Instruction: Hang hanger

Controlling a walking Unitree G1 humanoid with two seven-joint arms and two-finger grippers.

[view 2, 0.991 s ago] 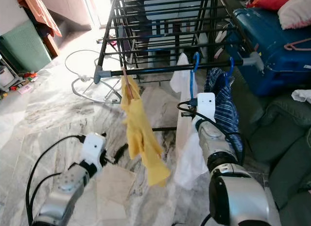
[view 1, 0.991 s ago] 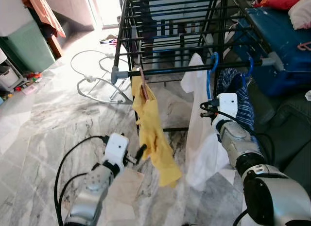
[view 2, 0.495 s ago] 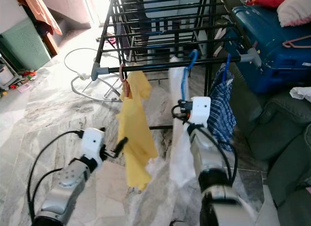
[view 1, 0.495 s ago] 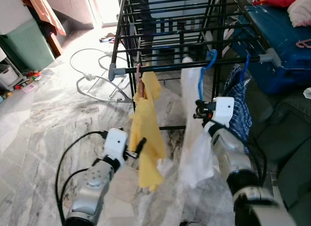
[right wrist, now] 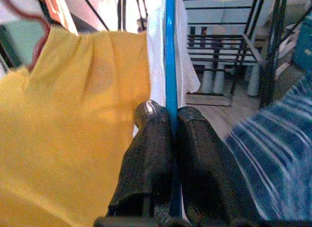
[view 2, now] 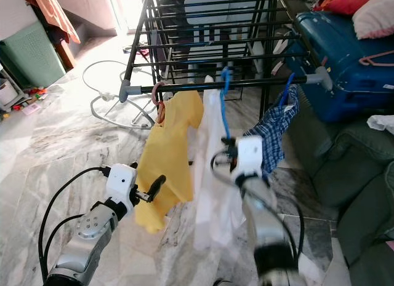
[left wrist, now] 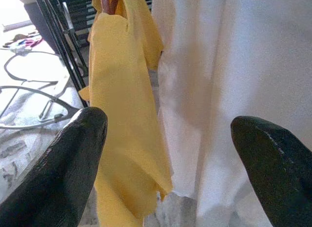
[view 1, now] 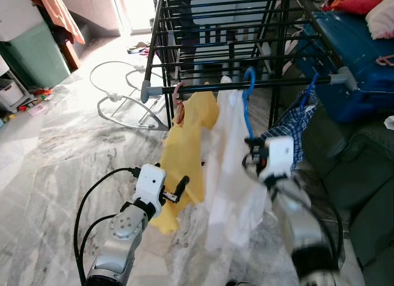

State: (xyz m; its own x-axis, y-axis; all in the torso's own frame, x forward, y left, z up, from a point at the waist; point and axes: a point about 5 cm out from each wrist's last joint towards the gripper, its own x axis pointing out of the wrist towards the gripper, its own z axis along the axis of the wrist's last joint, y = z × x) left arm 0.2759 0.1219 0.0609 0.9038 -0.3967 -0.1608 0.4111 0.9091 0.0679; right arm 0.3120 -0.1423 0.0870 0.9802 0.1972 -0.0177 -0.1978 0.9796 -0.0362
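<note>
A blue hanger (view 1: pixel 247 104) carrying a white garment (view 1: pixel 229 175) has its hook at the front rail (view 1: pixel 203 87) of the black drying rack. My right gripper (view 1: pixel 253 155) is shut on the hanger's blue stem (right wrist: pixel 170 66), just below the rail. Close on the left hangs a yellow garment (view 1: pixel 183 147) on a reddish hanger (view 1: pixel 178 98). On the right a blue plaid garment (view 1: pixel 294 126) hangs from another blue hanger. My left gripper (view 1: pixel 183 186) is open, low beside the yellow garment (left wrist: pixel 122 114), with nothing between its fingers.
A blue suitcase (view 1: pixel 354 49) and a dark sofa (view 1: pixel 366 175) stand to the right of the rack. A white tubular frame (view 1: pixel 120 98) lies on the marble floor at the left, with a green cabinet (view 1: pixel 37 52) beyond it.
My right gripper has carried the blue hanger and white garment left along the rail, up against the yellow garment, which has swung. The left gripper has stayed low and open.
</note>
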